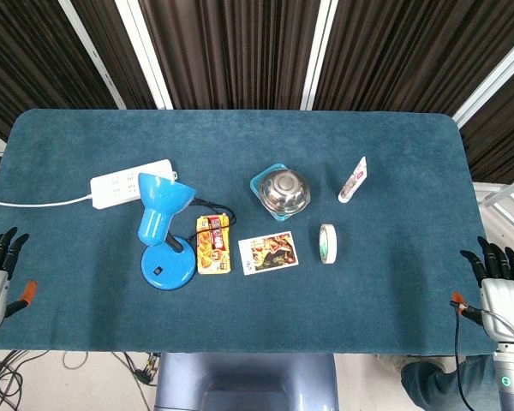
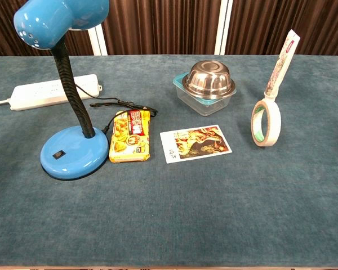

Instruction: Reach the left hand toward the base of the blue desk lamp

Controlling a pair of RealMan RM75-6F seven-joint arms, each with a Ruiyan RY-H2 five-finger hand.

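So basically nothing's happened on this one yet. The robot's left hand sits at the near left edge of the dark teal felt-covered table, fingers spread apart and pointing away from the robot, holding nothing at all. The glossy blue desk lamp with the black bendy neck stands on the left half of the table, and its round blue base with the little black switch is well apart from that hand, off to the right and slightly farther in. Just beside the base on its right lies a yellow snack packet, touching or nearly touching it, and the lamp's black cord runs back toward the white power strip at the far left. The right hand is parked at the near right edge, also spread and empty. The whole reach looks like it's left to do: the left hand needs to travel rightward across open felt to the base, which looks like an easy path with no clutter between them.
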